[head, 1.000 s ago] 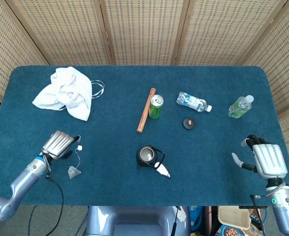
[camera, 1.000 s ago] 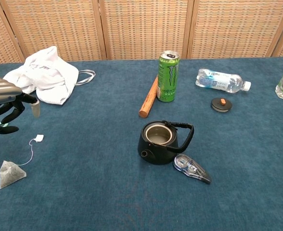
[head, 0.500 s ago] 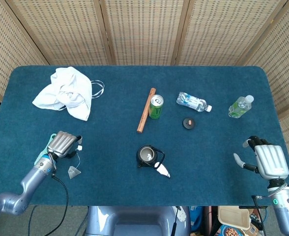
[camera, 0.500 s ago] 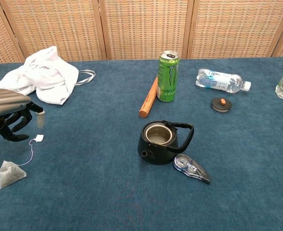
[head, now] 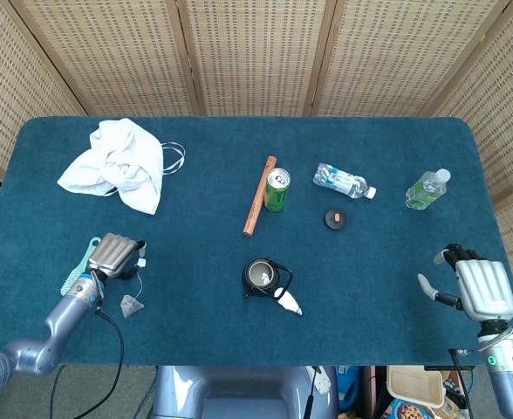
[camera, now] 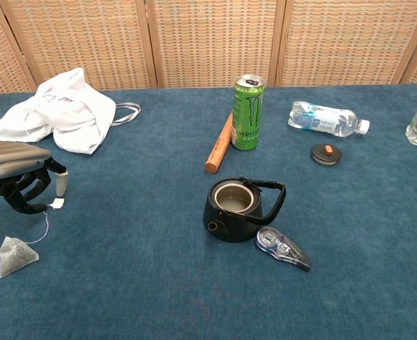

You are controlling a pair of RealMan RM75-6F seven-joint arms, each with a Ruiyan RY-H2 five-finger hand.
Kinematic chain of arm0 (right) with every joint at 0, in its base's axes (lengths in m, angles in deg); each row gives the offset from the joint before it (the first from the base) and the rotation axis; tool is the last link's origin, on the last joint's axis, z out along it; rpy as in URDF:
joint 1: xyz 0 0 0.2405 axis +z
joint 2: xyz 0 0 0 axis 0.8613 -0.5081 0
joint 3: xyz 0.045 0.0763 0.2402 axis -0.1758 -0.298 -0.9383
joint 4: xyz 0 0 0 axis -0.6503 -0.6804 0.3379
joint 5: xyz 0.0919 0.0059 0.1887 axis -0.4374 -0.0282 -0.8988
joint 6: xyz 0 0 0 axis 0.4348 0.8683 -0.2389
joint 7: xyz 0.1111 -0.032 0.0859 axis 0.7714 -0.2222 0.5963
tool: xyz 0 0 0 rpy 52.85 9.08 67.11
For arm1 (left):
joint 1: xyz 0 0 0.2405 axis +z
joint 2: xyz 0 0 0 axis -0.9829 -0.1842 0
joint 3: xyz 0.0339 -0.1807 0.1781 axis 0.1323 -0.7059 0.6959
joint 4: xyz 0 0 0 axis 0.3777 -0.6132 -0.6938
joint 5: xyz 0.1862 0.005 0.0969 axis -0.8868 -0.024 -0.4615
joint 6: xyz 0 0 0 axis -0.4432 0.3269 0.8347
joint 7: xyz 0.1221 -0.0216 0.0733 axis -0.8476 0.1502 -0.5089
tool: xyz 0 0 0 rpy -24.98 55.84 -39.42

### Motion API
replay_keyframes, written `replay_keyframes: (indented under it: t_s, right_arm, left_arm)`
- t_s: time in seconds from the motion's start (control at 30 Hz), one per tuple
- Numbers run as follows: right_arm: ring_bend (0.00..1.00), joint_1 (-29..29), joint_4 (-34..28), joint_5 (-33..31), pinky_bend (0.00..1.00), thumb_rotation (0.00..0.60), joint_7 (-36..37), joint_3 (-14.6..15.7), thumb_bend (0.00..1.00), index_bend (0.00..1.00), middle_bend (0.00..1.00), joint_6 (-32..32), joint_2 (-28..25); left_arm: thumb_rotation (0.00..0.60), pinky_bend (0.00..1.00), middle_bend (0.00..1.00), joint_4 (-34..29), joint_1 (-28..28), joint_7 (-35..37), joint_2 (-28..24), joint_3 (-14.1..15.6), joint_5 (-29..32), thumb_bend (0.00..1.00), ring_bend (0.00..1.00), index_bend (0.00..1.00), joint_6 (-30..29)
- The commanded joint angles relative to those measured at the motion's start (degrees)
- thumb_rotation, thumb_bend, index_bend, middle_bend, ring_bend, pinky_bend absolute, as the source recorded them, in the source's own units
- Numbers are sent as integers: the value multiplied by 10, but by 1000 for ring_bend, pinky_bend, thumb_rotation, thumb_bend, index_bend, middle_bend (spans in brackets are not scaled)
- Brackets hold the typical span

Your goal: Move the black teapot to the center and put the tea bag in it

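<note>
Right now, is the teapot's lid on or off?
Off: the black teapot stands upright with its round mouth open and the inside showing. Its handle is tipped toward the right.

You face a table [head: 239, 140] covered in deep teal cloth; behind it stands a folding screen [head: 256, 52] of woven cane panels in wooden frames; the light falls soft and even.

Teapot [camera: 235, 210] at table centre, tea bag [camera: 14, 256] far left.
</note>
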Motion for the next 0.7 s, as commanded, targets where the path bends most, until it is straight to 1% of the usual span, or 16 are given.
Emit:
replay_keyframes:
  t_s: [0.03, 0.7]
  right_arm:
    - [404, -1, 0, 0, 619, 99, 1, -1, 493, 430, 380, 1, -1]
    - [404, -13, 2, 1, 619, 101, 13, -4, 493, 430, 380, 1, -6]
  left_arm:
    - [600, 728, 730, 1, -1, 1, 2, 0, 2, 351, 727, 435, -1]
    - [600, 728, 730, 4, -12, -17, 10, 4, 33, 350, 727, 454, 6]
